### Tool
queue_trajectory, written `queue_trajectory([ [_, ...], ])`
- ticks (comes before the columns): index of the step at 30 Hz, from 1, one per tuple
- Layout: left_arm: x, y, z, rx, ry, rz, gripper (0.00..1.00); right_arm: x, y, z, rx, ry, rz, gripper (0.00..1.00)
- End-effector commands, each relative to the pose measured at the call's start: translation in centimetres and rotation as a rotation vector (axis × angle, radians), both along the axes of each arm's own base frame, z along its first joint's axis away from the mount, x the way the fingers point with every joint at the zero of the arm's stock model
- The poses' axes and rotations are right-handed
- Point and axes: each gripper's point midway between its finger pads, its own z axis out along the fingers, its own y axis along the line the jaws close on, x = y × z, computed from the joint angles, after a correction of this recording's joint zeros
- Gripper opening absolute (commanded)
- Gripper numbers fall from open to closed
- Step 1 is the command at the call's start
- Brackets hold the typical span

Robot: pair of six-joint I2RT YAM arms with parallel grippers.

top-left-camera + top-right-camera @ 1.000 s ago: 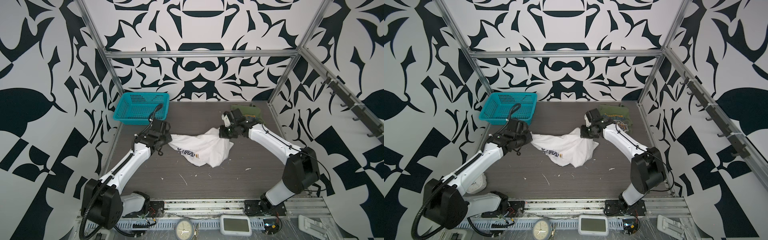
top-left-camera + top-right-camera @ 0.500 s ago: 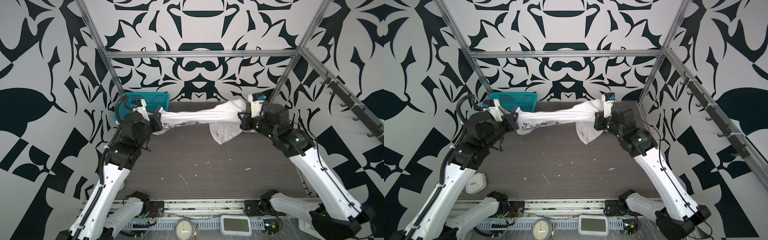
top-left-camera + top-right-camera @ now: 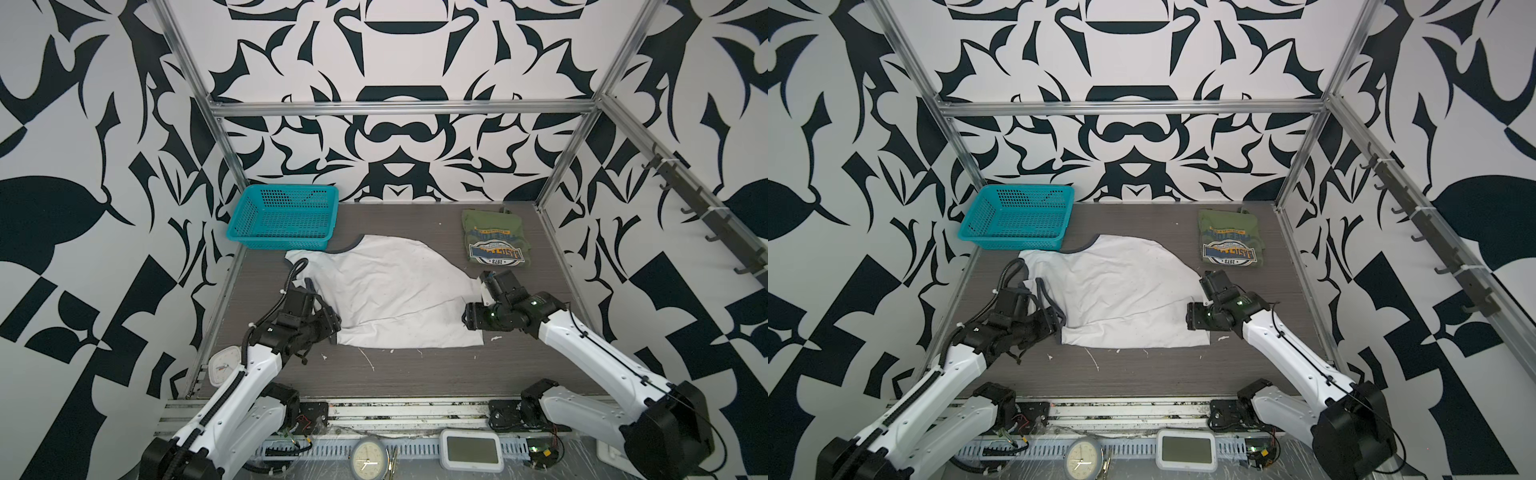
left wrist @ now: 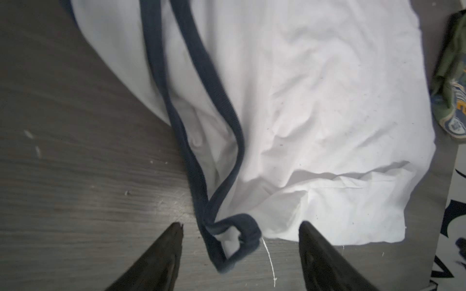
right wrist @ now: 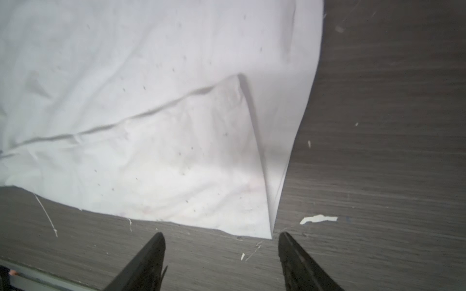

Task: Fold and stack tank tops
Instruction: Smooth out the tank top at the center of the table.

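Note:
The white tank top (image 3: pixel 390 291) (image 3: pixel 1121 291) lies spread flat in the middle of the table, back side up, its navy trim at the far left. The olive green tank top (image 3: pixel 494 243) (image 3: pixel 1229 243) sits folded at the back right, graphic up. My left gripper (image 3: pixel 330 328) (image 4: pixel 241 224) is open at the white top's near left corner, with a navy strap loop (image 4: pixel 234 241) lying loose between its fingers. At the near right hem corner (image 5: pixel 267 231), my right gripper (image 3: pixel 467 320) (image 5: pixel 222 234) is open and holds nothing.
A teal mesh basket (image 3: pixel 286 216) (image 3: pixel 1017 216) stands at the back left, touching the white top's far edge. White scraps (image 5: pixel 319 218) and threads dot the dark table (image 3: pixel 415 374). A small clock (image 3: pixel 224 365) leans at the left rail. Metal frame posts line the sides.
The white top was lifted off the table and stretched in the air between both shut grippers. It now lies flat, and both grippers have come down towards the front and opened.

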Motion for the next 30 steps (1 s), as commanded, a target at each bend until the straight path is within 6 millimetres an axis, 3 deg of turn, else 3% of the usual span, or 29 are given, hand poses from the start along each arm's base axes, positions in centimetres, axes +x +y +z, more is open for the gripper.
queue_trajectory([
  [1, 2.1, 1.5, 2.6, 0.071, -0.041, 0.086, 0.79, 2.1, -0.6, 1.7, 0.006, -0.041, -0.069, 0.75],
  [5, 3.7, 1.0, 1.2, 0.118, 0.065, 0.079, 0.79, 3.3, -0.2, -0.4, 0.074, 0.026, -0.124, 0.72],
  [7, 3.5, 1.0, 0.2, 0.154, 0.145, 0.071, 0.78, 3.6, -0.2, -1.2, 0.071, 0.05, -0.143, 0.72],
  [11, 2.2, 1.4, -1.1, 0.195, 0.211, 0.079, 0.75, 4.0, -0.6, -2.9, 0.044, 0.082, -0.165, 0.72],
  [18, -0.5, 0.2, -4.4, 0.175, 0.321, 0.03, 0.7, 3.5, -0.1, -5.9, 0.044, 0.151, -0.146, 0.66],
  [21, -0.9, -0.8, -5.3, 0.154, 0.342, 0.008, 0.69, 4.5, 1.1, -5.7, 0.09, 0.131, -0.104, 0.64],
  [26, -0.7, -1.4, -5.7, 0.16, 0.344, 0.0, 0.65, 7.3, 1.5, -4.6, 0.079, 0.071, -0.095, 0.64],
  [30, -0.7, -1.5, -5.7, 0.164, 0.343, -0.004, 0.58, 9.5, 1.6, -5.5, 0.031, 0.089, -0.1, 0.63],
])
